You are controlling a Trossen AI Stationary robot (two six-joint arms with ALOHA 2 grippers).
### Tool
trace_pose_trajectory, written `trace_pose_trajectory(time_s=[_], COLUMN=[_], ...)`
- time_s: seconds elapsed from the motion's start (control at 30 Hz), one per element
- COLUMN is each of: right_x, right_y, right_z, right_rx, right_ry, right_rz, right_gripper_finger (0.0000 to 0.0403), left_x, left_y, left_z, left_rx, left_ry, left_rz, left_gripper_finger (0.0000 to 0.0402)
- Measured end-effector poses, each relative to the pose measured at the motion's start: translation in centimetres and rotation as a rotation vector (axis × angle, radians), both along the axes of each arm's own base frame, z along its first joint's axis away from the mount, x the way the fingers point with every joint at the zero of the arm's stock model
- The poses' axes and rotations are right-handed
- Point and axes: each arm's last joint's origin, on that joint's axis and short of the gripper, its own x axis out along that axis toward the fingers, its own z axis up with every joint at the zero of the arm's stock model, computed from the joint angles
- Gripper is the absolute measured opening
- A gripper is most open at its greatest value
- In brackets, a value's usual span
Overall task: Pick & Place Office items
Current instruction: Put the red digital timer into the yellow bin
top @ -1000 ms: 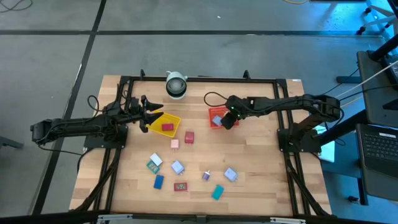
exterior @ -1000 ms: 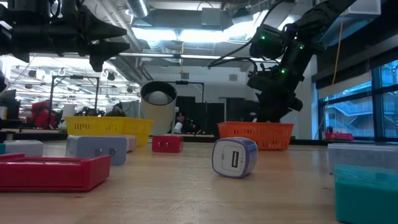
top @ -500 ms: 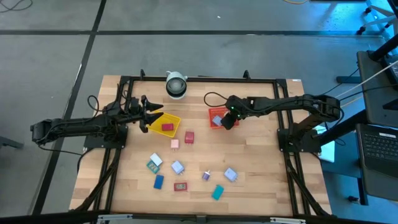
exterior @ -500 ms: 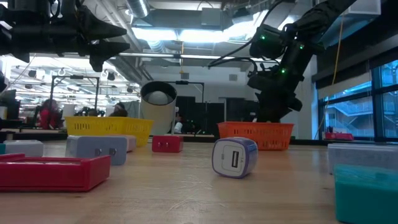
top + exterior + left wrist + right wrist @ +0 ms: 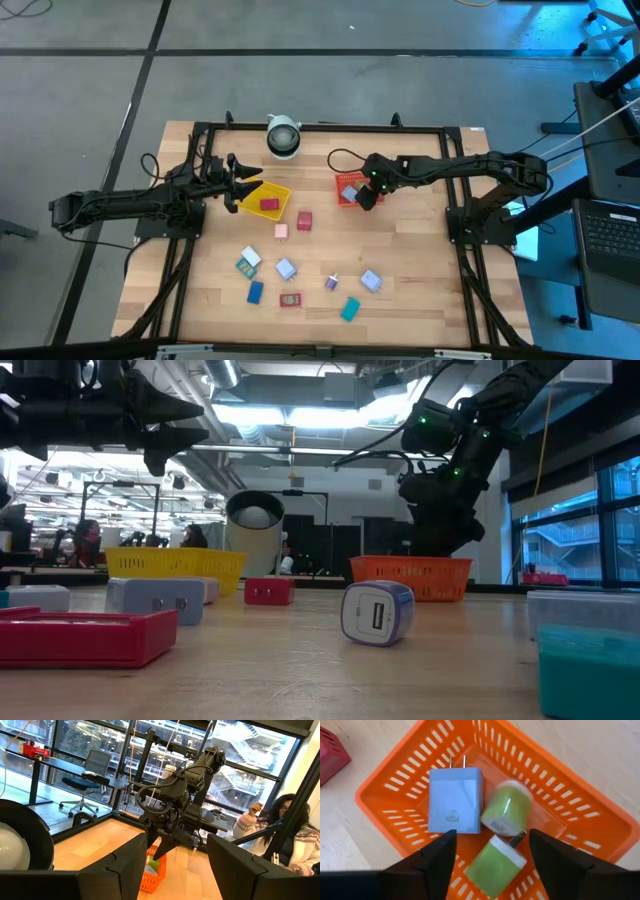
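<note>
- Three chargers sit in the orange basket (image 5: 580, 827) right now — a blue plug block (image 5: 456, 800) and two green ones (image 5: 506, 812), (image 5: 494, 862) — with the right gripper (image 5: 492, 865) hovering just above them, jaws apart and the lower green one between them.
- Risk: the lower green charger lies right between those open fingers; pulling away carelessly could snag it or tip the light basket.
- Left gripper (image 5: 243, 184) waits at the edge of the yellow tray (image 5: 280, 190), jaws apart, empty.
- Plenty of office items (image 5: 284, 268) are scattered on the table (image 5: 400, 270), well away from the basket — any hurried reach could knock them about.
- Writing: only a faint logo on the blue block, unreadable.
</note>
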Motion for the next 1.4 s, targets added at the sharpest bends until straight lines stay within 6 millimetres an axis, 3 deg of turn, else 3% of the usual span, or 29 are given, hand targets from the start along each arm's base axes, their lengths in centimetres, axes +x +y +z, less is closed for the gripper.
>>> trace_pose_trajectory(time_s=[0.17,0.4,0.67,0.9,1.03,1.2,1.4], right_x=[0.0,0.1,1.5,-1.9,-4.6,-7.0,-7.7], right_y=[-0.1,-0.1,-0.4,0.9,2.2,3.3,4.1], right_z=[0.0,0.2,4.9,10.9,13.1,13.3,12.0], right_rx=[-0.022,-0.04,-0.124,-0.195,-0.203,-0.194,-0.169], right_ry=[0.005,0.006,-0.195,-0.429,-0.549,-0.607,-0.59], right_rz=[-0.001,0.027,0.113,0.187,0.241,0.225,0.22], right_gripper_finger=[0.0271,0.0261,0.023,0.0213,0.0218,0.0226,0.0225], left_x=[0.1,0.9,1.7,1.4,1.9,3.3,5.7], left_y=[-0.2,-0.7,-3.0,-5.3,-6.3,-7.7,-9.8], left_z=[0.1,2.7,5.0,5.1,4.1,2.5,2.6], left_rx=[0.029,0.072,0.156,0.202,0.154,0.12,0.057], left_ry=[0.01,0.15,0.14,0.127,0.223,0.345,0.447], left_rz=[-0.078,-0.121,-0.284,-0.406,-0.431,-0.477,-0.56], left_gripper_finger=[0.0203,0.0203,0.0203,0.0203,0.0203,0.0205,0.0219])
